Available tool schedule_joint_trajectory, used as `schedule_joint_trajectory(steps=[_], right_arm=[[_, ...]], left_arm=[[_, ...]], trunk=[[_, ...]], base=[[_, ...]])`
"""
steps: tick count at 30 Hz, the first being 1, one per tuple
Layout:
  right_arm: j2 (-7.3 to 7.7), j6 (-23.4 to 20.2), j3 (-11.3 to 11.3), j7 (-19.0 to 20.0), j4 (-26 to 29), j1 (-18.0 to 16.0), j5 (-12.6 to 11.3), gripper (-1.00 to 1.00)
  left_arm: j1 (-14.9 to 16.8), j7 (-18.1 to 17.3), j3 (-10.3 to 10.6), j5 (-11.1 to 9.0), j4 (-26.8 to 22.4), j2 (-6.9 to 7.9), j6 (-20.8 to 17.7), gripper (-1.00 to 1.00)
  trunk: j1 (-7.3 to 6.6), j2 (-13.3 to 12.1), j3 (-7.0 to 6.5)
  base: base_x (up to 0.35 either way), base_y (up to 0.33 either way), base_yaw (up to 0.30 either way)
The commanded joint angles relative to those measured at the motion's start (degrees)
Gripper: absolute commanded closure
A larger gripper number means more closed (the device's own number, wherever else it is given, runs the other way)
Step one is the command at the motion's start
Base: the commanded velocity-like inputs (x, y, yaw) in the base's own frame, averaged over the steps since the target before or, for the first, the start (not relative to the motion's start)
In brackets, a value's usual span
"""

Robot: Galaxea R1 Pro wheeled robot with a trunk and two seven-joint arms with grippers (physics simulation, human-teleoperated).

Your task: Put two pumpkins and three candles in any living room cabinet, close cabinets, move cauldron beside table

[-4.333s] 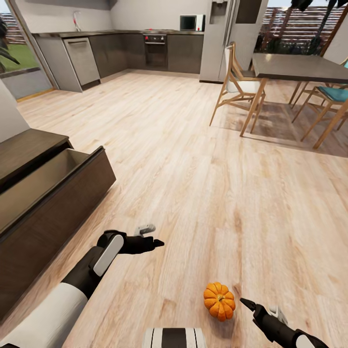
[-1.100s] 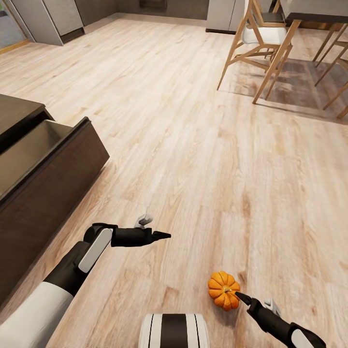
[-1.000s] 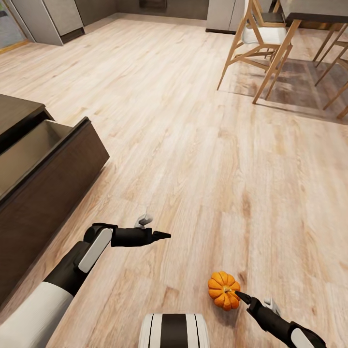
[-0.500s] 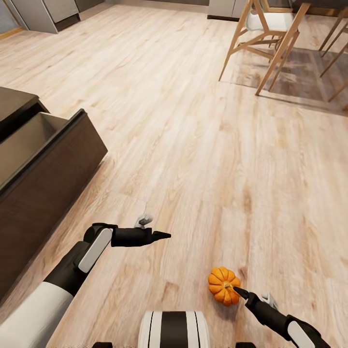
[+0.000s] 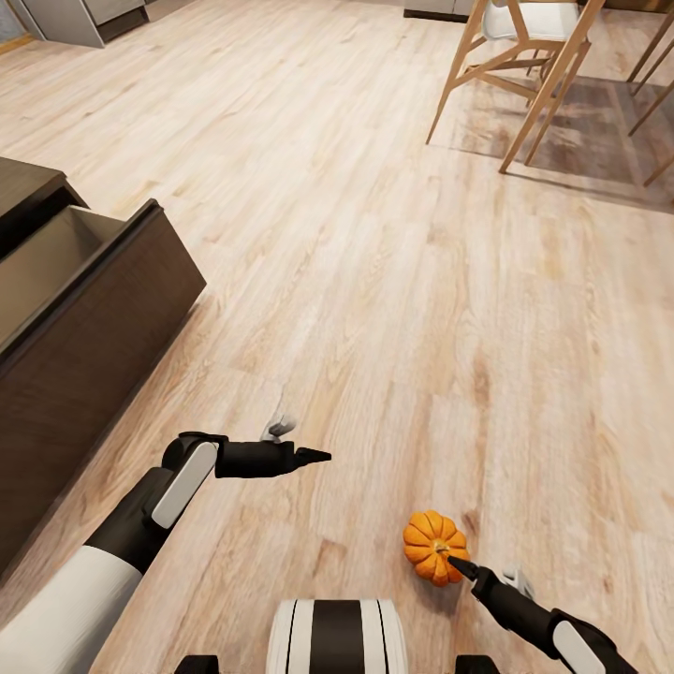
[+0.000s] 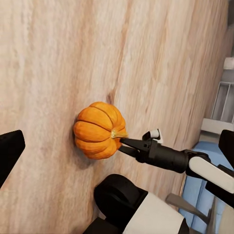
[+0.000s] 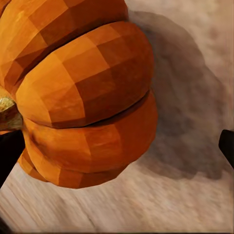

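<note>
Pumpkin (image 5: 433, 548) on the floor, right gripper (image 5: 456, 564) at its stem.

1 pumpkin sits well clear of the open cabinet drawer (image 5: 89, 281). The right gripper's fingers look spread around it, not yet clenched, though the wrist view is too close to be sure. Seat both fingers past the ribs before squeezing. The left gripper (image 5: 318, 456) hangs wide open, carrying nothing.

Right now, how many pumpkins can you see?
1. The pumpkin lies on the wooden floor just in front of the robot, at the tip of the right gripper. A second could be somewhere outside these pictures.
</note>
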State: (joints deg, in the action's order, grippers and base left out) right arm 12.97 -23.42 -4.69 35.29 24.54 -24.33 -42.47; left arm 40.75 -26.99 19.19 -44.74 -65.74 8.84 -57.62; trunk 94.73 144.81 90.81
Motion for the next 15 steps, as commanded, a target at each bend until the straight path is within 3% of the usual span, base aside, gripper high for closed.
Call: schedule_joint_trajectory(steps=[1, 15], right_arm=[[-0.04, -0.5, 0.0, 0.1, 0.0, 0.0, -0.3, -1.00], [-0.89, 1.7, 1.0, 0.0, 0.0, 0.0, -0.3, -1.00]], left_arm=[[0.0, -0.3, 0.1, 0.3, 0.0, 0.04, -0.1, -1.00], [0.0, -0.3, 0.0, 0.2, 0.1, 0.04, -0.1, -1.00]], trunk=[[-0.01, 0.0, 0.03], [-0.01, 0.0, 0.03]], base=[[0.000, 0.000, 0.000], [0.043, 0.028, 0.000]])
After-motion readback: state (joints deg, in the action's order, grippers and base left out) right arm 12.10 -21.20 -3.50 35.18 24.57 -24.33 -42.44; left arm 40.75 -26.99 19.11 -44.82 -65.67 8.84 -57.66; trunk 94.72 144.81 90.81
